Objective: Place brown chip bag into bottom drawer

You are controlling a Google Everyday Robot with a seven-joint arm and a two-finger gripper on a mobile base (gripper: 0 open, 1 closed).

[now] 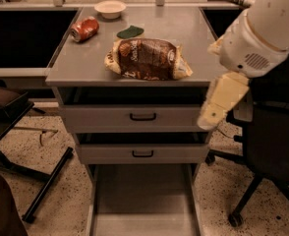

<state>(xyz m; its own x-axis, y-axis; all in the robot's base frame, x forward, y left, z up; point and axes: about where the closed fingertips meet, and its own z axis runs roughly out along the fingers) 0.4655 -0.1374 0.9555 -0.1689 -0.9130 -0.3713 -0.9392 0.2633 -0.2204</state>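
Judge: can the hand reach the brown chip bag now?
Probably yes: the hand hangs just right of the cabinet, the brown chip bag lies uncovered near the front edge, nothing between them.

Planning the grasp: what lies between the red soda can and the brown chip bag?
Camera view: a flat dark-green pad on the grey cabinet top. The cream gripper hangs by its right edge.
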